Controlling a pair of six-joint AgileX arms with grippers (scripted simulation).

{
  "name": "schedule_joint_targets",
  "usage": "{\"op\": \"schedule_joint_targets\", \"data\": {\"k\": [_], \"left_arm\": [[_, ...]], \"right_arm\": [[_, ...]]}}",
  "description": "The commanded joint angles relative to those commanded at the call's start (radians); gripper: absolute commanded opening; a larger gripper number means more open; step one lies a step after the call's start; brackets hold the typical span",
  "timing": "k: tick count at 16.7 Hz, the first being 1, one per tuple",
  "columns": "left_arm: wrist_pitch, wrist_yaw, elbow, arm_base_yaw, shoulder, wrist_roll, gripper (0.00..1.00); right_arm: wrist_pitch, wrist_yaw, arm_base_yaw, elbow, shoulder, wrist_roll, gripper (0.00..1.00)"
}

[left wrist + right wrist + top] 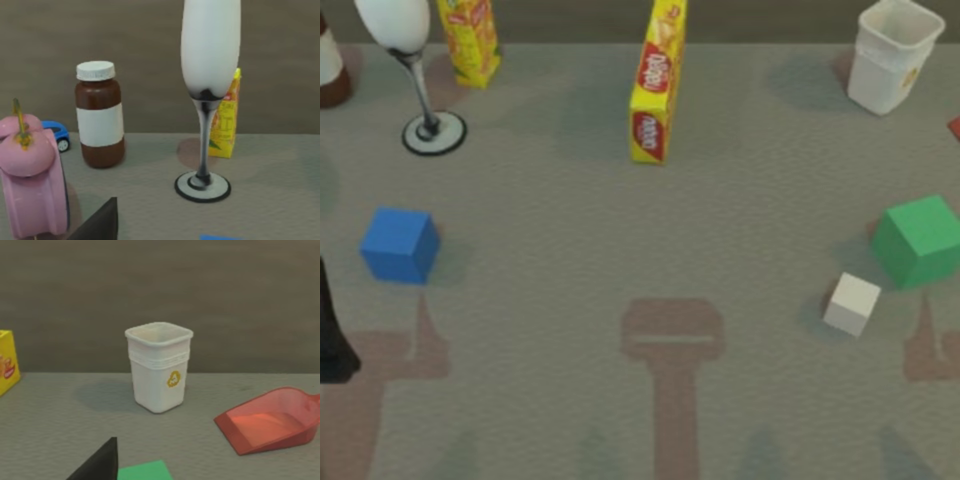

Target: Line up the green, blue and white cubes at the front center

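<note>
Yellow snack box [655, 85] with an unreadable red oval logo, white cup [160, 366] with yellow emblem, tools' state unclear.

Green cube [918, 240] sits flat on the tabletop [570, 230] at the right side, bright green, matte, the largest of the three, turned slightly askew; in the right wrist view only its top edge peeks in, just beside the right gripper. White cube [851, 304] rests near it, toward the front and inward, off-white, smallest, corner-on, a narrow gap between the two. Blue cube [399, 245] stands alone far across on the left side, upright, a near neighbour of the left gripper. Front center [672, 345], with its reddish-brown T-shaped mark, holds none of the cubes.
</note>
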State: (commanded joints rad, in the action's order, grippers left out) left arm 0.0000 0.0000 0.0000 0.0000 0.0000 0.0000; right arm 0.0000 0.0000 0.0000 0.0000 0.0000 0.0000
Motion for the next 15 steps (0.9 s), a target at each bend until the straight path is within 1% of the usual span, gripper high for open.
{"op": "schedule_joint_targets", "data": {"k": [4, 7, 10, 15], "left_arm": [[0.0, 0.0, 0.0, 0.0, 0.0, 0.0, 1.0], [0.0, 0.0, 0.0, 0.0, 0.0, 0.0, 1.0], [0.0, 0.0, 0.0, 0.0, 0.0, 0.0, 1.0], [0.0, 0.0, 0.0, 0.0, 0.0, 0.0, 1.0]], "right_arm": [[-0.021, -0.001, 0.009, 0.03, 0.031, -0.014, 1.0], [-0.102, -0.002, 0.038, 0.145, 0.157, -0.068, 1.0], [-0.229, -0.001, 0.081, 0.319, 0.378, -0.151, 1.0], [-0.493, 0.001, 0.167, 0.668, 0.904, -0.323, 1.0]]}}
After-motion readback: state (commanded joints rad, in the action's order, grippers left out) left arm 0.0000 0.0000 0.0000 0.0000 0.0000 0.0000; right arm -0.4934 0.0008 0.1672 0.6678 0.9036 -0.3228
